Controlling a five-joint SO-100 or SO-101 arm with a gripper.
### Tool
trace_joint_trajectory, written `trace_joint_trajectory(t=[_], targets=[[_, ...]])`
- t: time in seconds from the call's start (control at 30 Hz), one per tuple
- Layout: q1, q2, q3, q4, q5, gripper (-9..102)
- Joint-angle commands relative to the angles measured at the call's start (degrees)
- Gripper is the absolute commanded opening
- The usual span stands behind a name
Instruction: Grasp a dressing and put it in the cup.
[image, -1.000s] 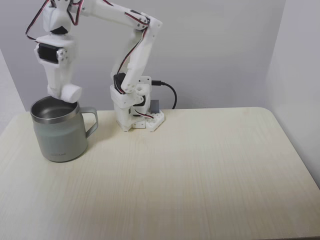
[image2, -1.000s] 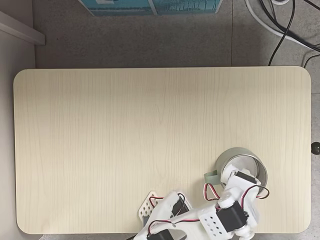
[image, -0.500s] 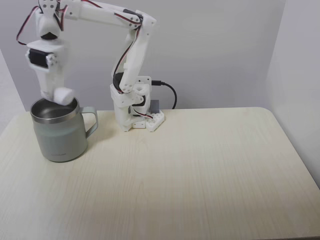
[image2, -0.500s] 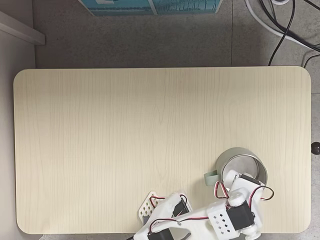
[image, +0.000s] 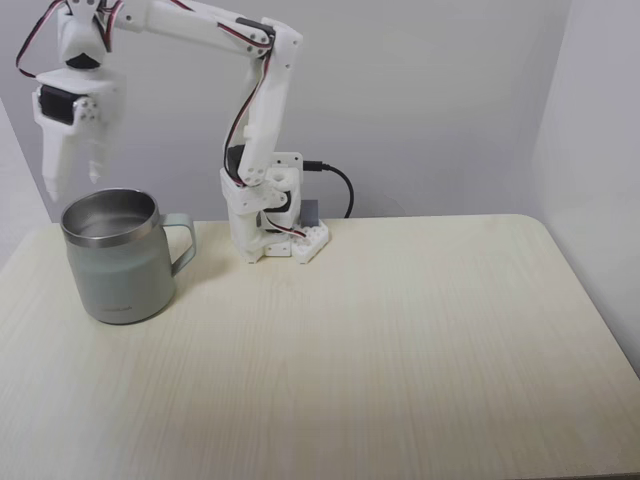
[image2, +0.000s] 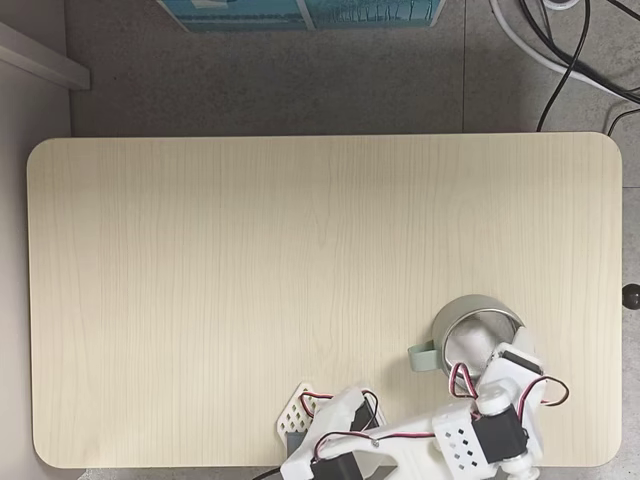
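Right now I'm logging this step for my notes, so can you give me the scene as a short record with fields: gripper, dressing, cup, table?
gripper: empty, fingers apart, raised above the far left of the cup's rim in the front fixed view
dressing: a pale shape inside the cup in the top-down fixed view, likely the dressing
cup: upright on the table, handle toward the arm's base
table: pale wood
task state: drop appears done
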Motion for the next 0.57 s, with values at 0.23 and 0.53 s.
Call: trace_joint_trajectory(t=[0.23,0.53], targets=[[-1.05,5.27,7.91,2.20,2.55,23],[-2.90,6.86,7.56,0.88,4.57,22]])
